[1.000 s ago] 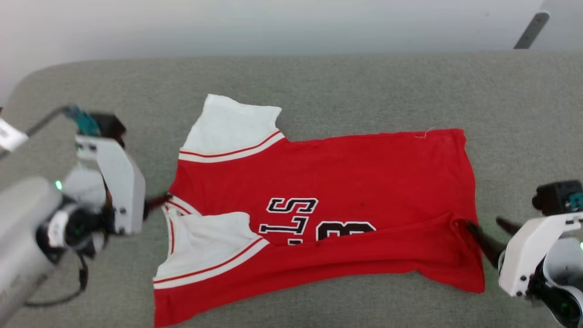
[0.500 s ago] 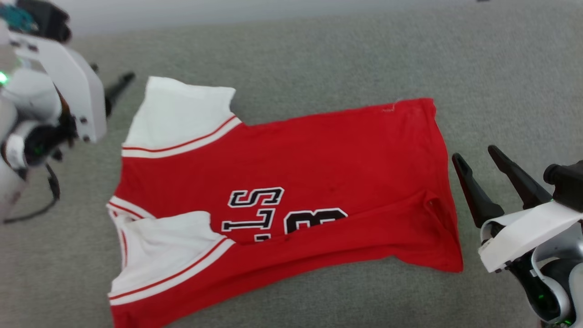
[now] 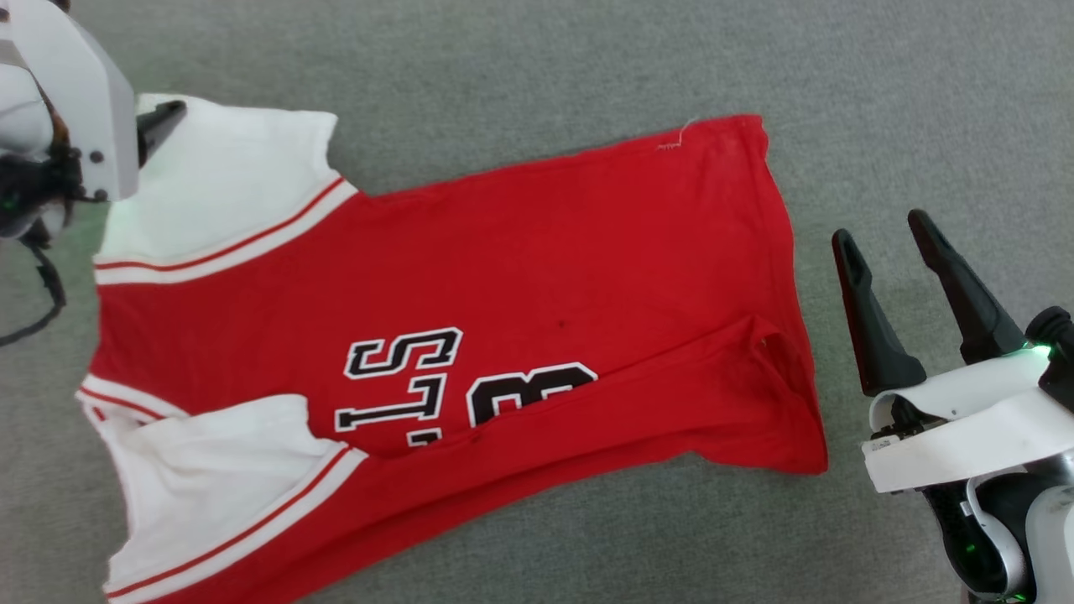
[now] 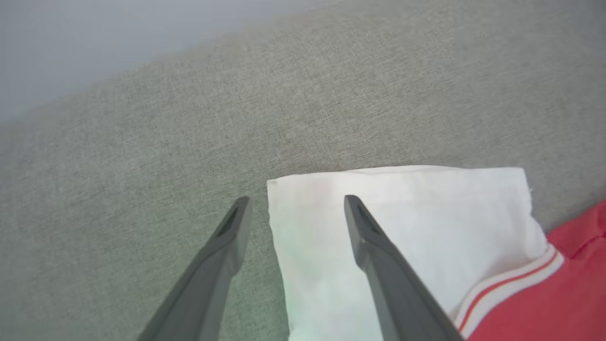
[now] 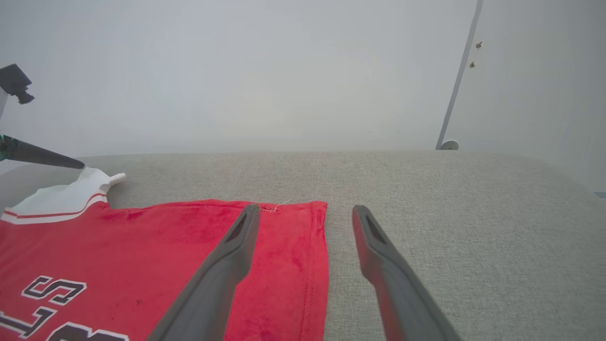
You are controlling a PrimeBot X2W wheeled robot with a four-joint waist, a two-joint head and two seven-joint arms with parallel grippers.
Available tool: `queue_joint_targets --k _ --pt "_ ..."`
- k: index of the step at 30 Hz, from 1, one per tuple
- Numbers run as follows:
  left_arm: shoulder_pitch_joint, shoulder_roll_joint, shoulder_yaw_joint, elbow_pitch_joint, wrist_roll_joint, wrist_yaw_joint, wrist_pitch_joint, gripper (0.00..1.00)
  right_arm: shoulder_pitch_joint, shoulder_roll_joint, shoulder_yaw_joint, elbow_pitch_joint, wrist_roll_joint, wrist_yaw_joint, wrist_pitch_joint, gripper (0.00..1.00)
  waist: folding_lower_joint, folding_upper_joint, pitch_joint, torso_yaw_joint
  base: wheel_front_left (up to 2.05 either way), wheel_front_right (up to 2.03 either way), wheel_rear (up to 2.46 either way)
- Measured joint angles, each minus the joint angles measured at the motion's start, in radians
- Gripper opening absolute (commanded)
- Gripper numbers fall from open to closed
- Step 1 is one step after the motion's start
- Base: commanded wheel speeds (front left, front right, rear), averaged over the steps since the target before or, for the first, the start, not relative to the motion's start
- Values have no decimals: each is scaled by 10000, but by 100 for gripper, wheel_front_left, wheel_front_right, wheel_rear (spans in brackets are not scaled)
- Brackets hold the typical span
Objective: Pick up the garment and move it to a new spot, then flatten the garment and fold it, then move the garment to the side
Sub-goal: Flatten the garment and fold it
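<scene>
Red garment (image 3: 503, 277) flat on grey cushion (image 3: 587, 50). Left gripper (image 4: 297, 200) splayed wide, empty, straddling garment's sleeve (image 4: 426, 213) edge; right gripper (image 3: 881, 229) likewise, beside garment's hem.

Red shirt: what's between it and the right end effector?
Just bare grey fabric surface, in the head view, between the red white-sleeved jersey shirt and the right end effector.

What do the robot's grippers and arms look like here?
The left gripper and right gripper each have two long, tapering dark grey fingers on a white angular shell. The wrists are silver-grey with black joints and green lights; a black cable loops beside the left one.
</scene>
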Motion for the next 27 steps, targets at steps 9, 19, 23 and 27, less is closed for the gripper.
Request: queue_joint_targets --k 9,19,23,27 --pt "-281 -63 35 934 -288 84 880 100 -13 207 -25 -472 -376 2 59 100 0 0 482 -333 0 0 0" --pt "-384 -311 111 1273 -656 169 1551 0 -467 247 -67 -775 -272 2 249 100 0 0 590 -312 0 0 0" --pt "-415 -489 125 1348 -683 105 1448 0 -1227 -107 -117 -257 82 2 487 100 0 0 571 -187 0 0 0" --pt "-407 -667 105 1455 -686 33 1361 0 -2249 -426 61 826 397 0 1198 100 1 0 475 -57 0 0 0"
